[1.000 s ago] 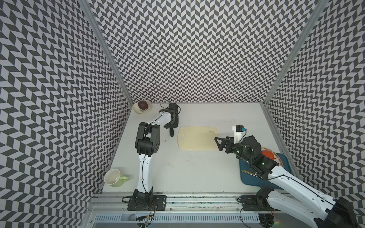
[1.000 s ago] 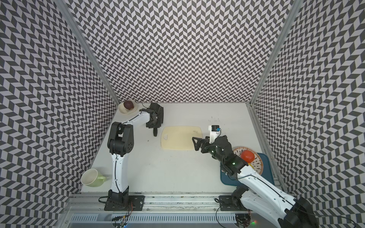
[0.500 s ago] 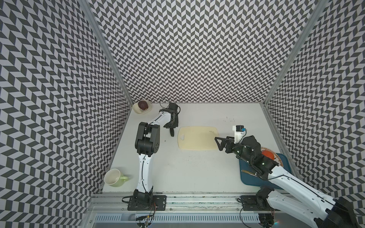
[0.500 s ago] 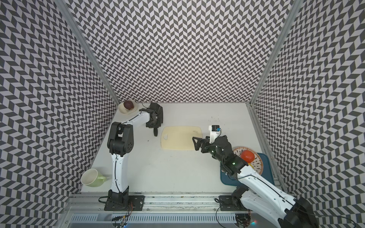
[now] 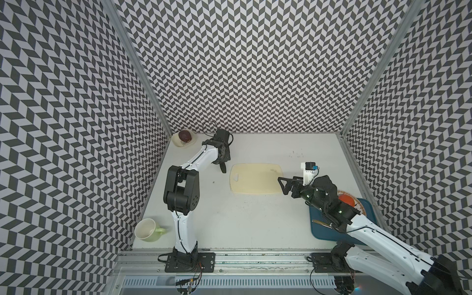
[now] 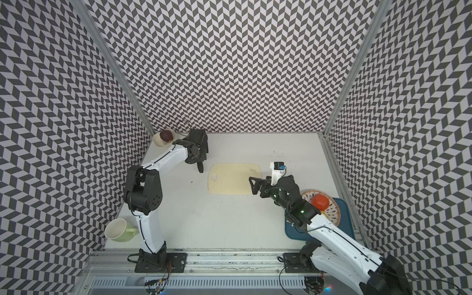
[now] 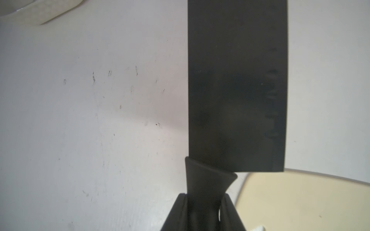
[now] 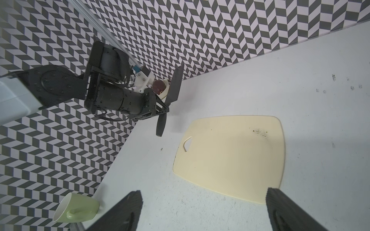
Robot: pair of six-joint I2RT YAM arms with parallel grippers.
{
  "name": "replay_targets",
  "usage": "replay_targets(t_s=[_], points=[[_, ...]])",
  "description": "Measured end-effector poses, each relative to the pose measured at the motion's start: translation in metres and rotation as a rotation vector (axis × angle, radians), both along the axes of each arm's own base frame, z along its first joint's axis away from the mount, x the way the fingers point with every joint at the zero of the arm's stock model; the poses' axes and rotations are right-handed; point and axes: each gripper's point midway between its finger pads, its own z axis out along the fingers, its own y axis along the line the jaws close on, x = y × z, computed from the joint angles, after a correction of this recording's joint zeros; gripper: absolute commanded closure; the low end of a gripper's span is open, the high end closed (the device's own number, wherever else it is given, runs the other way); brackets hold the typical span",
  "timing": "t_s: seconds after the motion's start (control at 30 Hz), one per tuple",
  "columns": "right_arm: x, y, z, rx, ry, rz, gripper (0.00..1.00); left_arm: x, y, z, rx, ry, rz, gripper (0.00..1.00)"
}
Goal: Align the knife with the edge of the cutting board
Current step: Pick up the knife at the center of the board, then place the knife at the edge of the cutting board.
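Over white tabletop [image 5: 242,224], left gripper [image 7: 204,202] clamps knife [image 7: 236,90] beside cutting board [image 5: 255,182].

I see a scuffed white tabletop [image 5: 255,219] carrying a pale cream plastic cutting board [image 5: 255,182]. Also on it: upright light green mug [image 5: 148,229], dark blue tray [image 5: 316,233].

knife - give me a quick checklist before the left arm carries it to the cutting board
1. Grip: left jaws shut on the knife handle near the blade: ok.
2. Knife off the table: seems lifted, blade up, handle end down: ok.
3. Cutting board flat, only dark specks on it: ok.
4. Right jaws away from the board: open, over its short end far from the hole: not ok.
5. Knife lined up with a board edge: held apart, beside the hole end: not ok.
6. Gap between blade and bowl: cannot tell.
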Motion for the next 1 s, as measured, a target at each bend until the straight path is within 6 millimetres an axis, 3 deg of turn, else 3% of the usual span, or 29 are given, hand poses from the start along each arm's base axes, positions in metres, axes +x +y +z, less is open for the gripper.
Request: replay_targets(t_s=[0.2, 0.4, 0.53, 0.73, 0.87, 1.0], points=[[0.005, -0.011, -0.005, -0.033, 0.010, -0.067, 0.00, -0.049, -0.061, 0.002, -0.035, -0.032, -0.086, 0.89], [0.007, -0.030, -0.006, -0.067, 0.011, -0.163, 0.00, -0.111, -0.127, -0.024, -0.071, -0.006, -0.190, 0.89], [0.001, -0.037, 0.004, -0.034, -0.021, -0.175, 0.00, -0.146, -0.155, -0.042, -0.083, 0.017, -0.217, 0.89], [-0.013, -0.056, -0.016, -0.026, -0.004, -0.228, 0.00, -0.181, -0.180, -0.054, -0.116, 0.008, -0.186, 0.88], [-0.016, -0.067, -0.002, 0.011, -0.040, -0.276, 0.00, -0.196, -0.202, -0.055, -0.148, 0.002, -0.189, 0.88], [-0.016, -0.069, 0.000, 0.020, -0.044, -0.287, 0.00, -0.198, -0.224, -0.064, -0.158, 0.010, -0.193, 0.88]])
